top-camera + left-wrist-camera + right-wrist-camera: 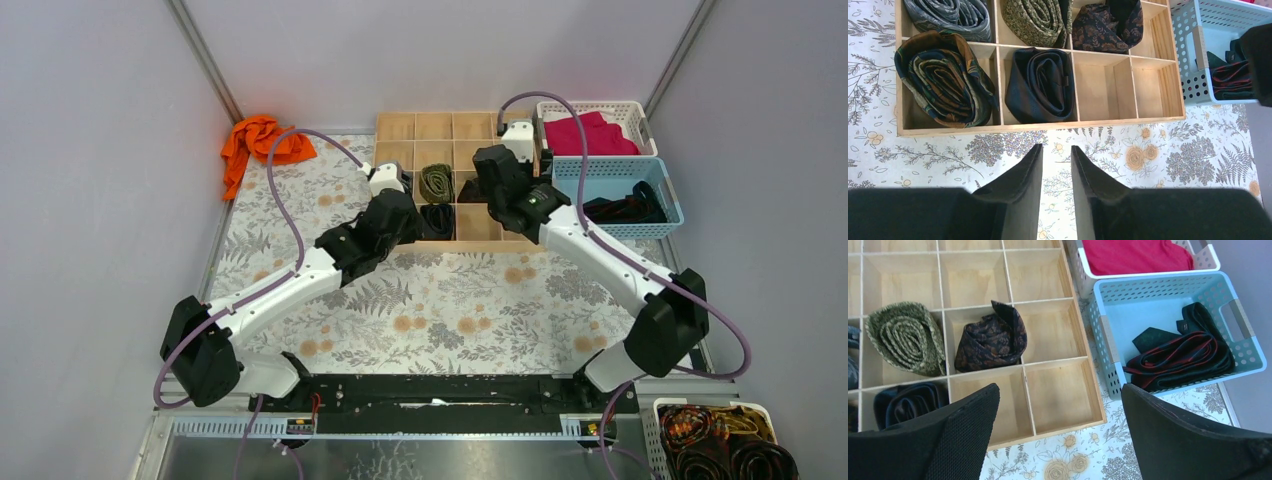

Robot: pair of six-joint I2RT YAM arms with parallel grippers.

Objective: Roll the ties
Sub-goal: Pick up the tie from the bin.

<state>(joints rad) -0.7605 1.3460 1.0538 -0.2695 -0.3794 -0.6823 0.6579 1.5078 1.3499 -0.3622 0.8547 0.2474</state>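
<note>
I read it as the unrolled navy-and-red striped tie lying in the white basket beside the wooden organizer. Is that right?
No. The striped tie lies in the blue basket, not the white basket, beside the wooden organizer. The right wrist view shows it.

Five coiled ties [1038, 85] fill wooden tray compartments [1150, 87]; perhaps two red-striped ones [1182, 361] lie loose in the basket [1168, 292].

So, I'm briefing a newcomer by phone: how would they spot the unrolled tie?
Find the wooden grid tray; a light blue basket sits at its right. Inside lies a dark tie. Unlike the coiled ties in the tray, it is loosely folded and has red stripes.
</note>
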